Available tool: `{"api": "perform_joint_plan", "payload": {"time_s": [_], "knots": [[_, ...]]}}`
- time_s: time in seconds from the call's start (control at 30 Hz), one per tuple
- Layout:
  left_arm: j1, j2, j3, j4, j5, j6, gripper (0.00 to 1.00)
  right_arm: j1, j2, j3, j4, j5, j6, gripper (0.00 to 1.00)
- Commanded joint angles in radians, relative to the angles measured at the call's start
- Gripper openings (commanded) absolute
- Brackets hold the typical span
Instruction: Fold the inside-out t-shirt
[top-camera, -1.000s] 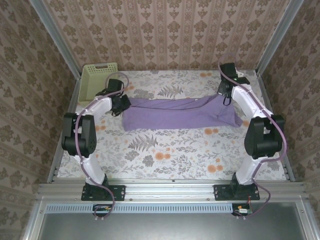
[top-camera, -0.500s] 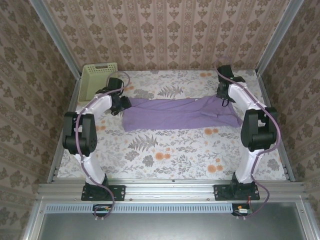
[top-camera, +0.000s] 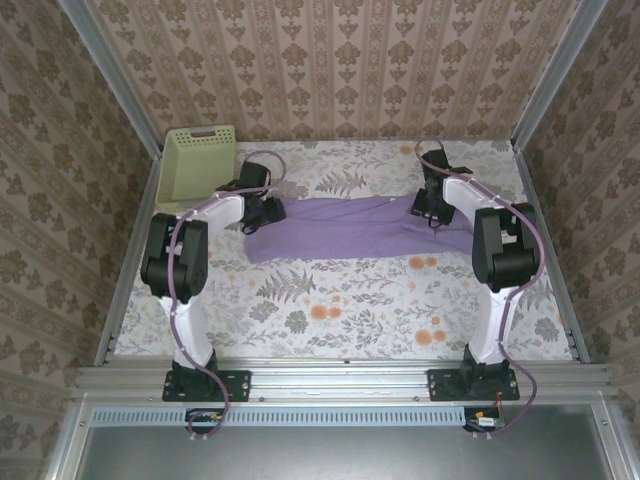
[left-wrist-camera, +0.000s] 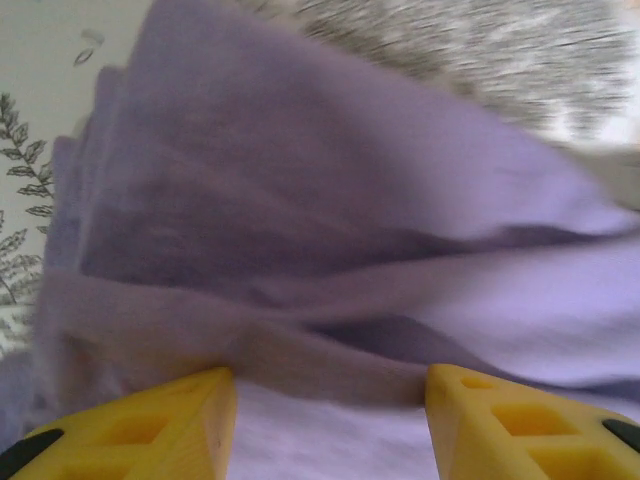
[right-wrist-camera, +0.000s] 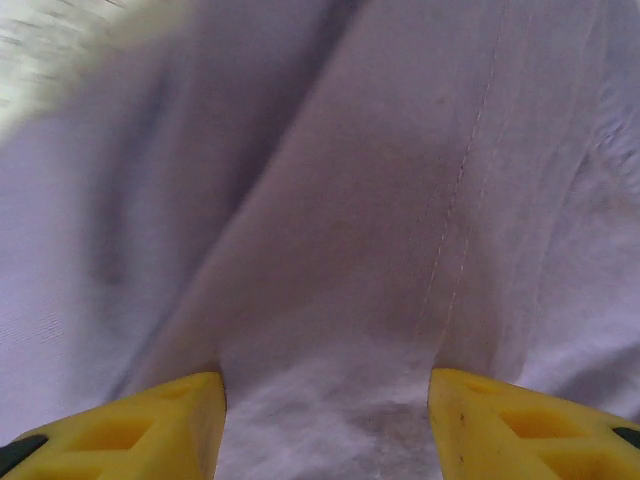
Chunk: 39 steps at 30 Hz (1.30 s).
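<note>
Lavender t-shirt (top-camera: 350, 228) spans between left end effector (top-camera: 271, 212) and right end effector (top-camera: 428, 211).

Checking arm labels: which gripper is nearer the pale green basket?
The left gripper, at the left end of the t-shirt, near the basket; the right gripper is at the opposite end, far from it.

You are looking at two matching arms. Left arm (top-camera: 185, 320) is showing white link shells and bulky black joint housings, with mauve cable (top-camera: 176, 325) running along its length. Right arm (top-camera: 488, 335) is wearing same white-and-black scheme and same mauve cable. Each is ending in black base plate (top-camera: 205, 383). Left gripper (left-wrist-camera: 328, 378) and right gripper (right-wrist-camera: 326, 378) are showing yellow wedge-shaped fingers (left-wrist-camera: 150, 430) with recessed rectangular pockets and black inserts at outer corners.
</note>
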<state>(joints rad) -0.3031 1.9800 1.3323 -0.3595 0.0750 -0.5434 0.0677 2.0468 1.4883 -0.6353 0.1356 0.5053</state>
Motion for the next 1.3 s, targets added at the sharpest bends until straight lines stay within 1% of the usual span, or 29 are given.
{"api": "perform_joint_plan", "payload": {"time_s": [0.0, 0.03, 0.1, 0.13, 0.23, 0.33, 0.43, 0.57, 0.67, 0.77, 0.83, 0.93, 1.03, 1.27], "knots": [[0.037, 0.046, 0.057, 0.02, 0.031, 0.026, 0.53, -0.059, 0.058, 0.043, -0.031, -0.008, 0.053, 0.58], [0.042, 0.056, 0.064, 0.012, 0.028, 0.029, 0.54, -0.073, 0.069, 0.044, -0.027, -0.004, 0.056, 0.58], [0.05, 0.066, 0.066, 0.002, 0.025, 0.037, 0.55, -0.122, 0.101, 0.061, -0.02, -0.079, 0.069, 0.58], [0.052, 0.064, 0.068, -0.007, 0.021, 0.039, 0.56, -0.137, 0.108, 0.071, -0.019, -0.089, 0.068, 0.58], [0.053, 0.028, 0.073, -0.047, -0.003, 0.052, 0.61, -0.151, 0.084, 0.108, -0.055, -0.025, 0.037, 0.66], [0.048, -0.059, 0.048, -0.086, -0.017, 0.049, 0.65, -0.157, 0.014, 0.1, -0.07, -0.035, -0.002, 0.74], [0.012, -0.184, -0.05, -0.069, -0.012, 0.022, 0.67, -0.157, -0.088, 0.017, -0.058, -0.059, -0.007, 0.76], [-0.08, -0.33, -0.219, -0.052, -0.065, -0.028, 0.66, -0.156, -0.243, -0.156, -0.015, -0.057, -0.001, 0.77], [-0.123, -0.375, -0.318, -0.048, -0.112, -0.063, 0.64, -0.157, -0.318, -0.258, 0.009, -0.065, 0.015, 0.77], [-0.125, -0.375, -0.398, 0.008, -0.091, -0.082, 0.58, -0.156, -0.359, -0.338, 0.041, -0.079, 0.032, 0.77], [-0.125, -0.354, -0.413, 0.025, -0.082, -0.083, 0.55, -0.156, -0.364, -0.367, 0.052, -0.082, 0.041, 0.77], [-0.125, -0.321, -0.432, 0.082, -0.048, -0.075, 0.52, -0.163, -0.346, -0.387, 0.065, -0.086, 0.054, 0.77], [-0.126, -0.278, -0.428, 0.117, -0.03, -0.068, 0.47, -0.194, -0.293, -0.379, 0.072, -0.103, 0.07, 0.77], [-0.116, -0.227, -0.409, 0.158, -0.025, -0.029, 0.32, -0.216, -0.224, -0.348, 0.073, -0.056, 0.081, 0.77]]}}
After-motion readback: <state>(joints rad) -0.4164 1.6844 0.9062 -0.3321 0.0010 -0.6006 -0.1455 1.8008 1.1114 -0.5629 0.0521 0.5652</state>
